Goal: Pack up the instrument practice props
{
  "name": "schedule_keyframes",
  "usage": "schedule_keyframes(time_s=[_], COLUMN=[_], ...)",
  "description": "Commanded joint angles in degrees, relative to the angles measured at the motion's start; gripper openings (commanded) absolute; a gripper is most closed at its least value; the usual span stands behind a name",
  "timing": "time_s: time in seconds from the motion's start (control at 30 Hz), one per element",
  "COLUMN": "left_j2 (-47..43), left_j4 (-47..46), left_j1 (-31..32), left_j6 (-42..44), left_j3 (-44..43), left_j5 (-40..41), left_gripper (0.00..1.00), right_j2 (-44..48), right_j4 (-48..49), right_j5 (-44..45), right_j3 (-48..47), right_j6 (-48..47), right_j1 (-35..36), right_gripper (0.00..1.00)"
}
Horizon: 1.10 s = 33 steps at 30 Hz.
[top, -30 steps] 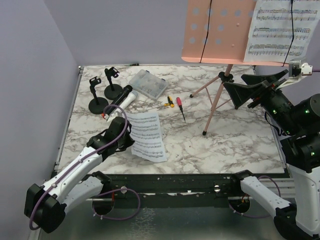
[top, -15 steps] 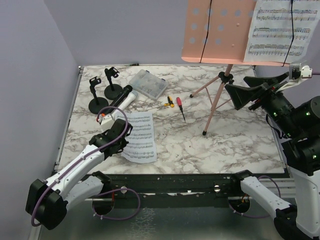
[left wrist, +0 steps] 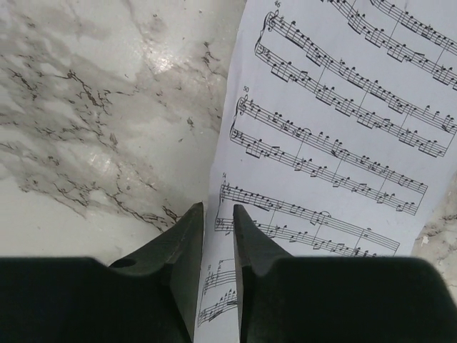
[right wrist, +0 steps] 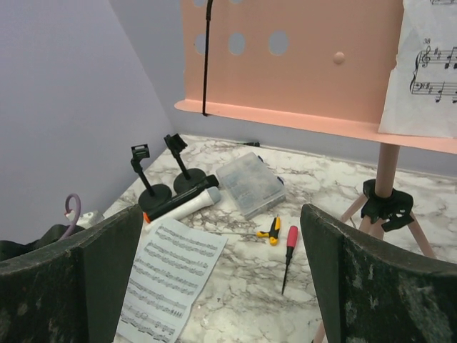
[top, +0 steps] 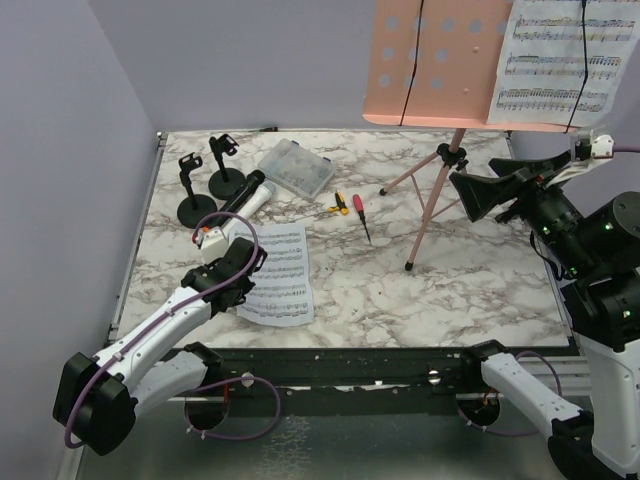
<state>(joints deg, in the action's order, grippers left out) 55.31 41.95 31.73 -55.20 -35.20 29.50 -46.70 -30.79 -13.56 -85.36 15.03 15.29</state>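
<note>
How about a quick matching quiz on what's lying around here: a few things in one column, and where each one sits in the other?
Things
1. loose music page
2. clear box
3. red screwdriver
4. pink stand's desk

Places
A. holds another music page
B. lies beside the yellow screwdriver
C. flat on the table, its edge at the left pincer
D. far side of the table, right of the mic holders

Pairs: 1-C, 2-D, 3-B, 4-A
</note>
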Motion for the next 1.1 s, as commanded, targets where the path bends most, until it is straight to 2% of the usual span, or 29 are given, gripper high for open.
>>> schedule_keyframes(time_s=[0.0, 0.23, 0.5, 0.63, 0.93, 1.07], left_j2=[0.47, 4.71, 12.19, 17.29, 29.56, 35.67], left_j4=[-0.05, -2.95, -9.05, -13.99, -24.81, -25.61], left_j1=[0.0, -0.08, -1.12, -2.95, -7.56, -8.36], left_j6=[1.79, 4.88, 9.85, 12.78, 21.49, 24.39], left_j3=[-0.89, -2.66, -6.65, -8.45, -12.46, -16.18], left_j5=[3.45, 4.86, 4.78, 2.2, -7.39, -10.41], left_gripper=[0.25, 0.3, 0.49, 0.6, 0.64, 0.68], right_j2=[0.96, 1.52, 1.87, 2.11, 1.61, 0.87], right_j4=[-3.53, -5.04, -5.76, -5.89, -5.83, -6.03], right_j5=[2.1, 2.31, 2.42, 2.56, 5.52, 6.72], right_j3=[1.35, 2.21, 2.85, 4.04, 5.28, 4.71], right_j6=[-1.54, -1.97, -2.19, -2.15, -2.64, -2.88], right_j1=[-0.16, -0.17, -0.13, -0.13, -0.17, -0.17], right_gripper=[0.96, 0.96, 0.96, 0.96, 0.96, 0.96])
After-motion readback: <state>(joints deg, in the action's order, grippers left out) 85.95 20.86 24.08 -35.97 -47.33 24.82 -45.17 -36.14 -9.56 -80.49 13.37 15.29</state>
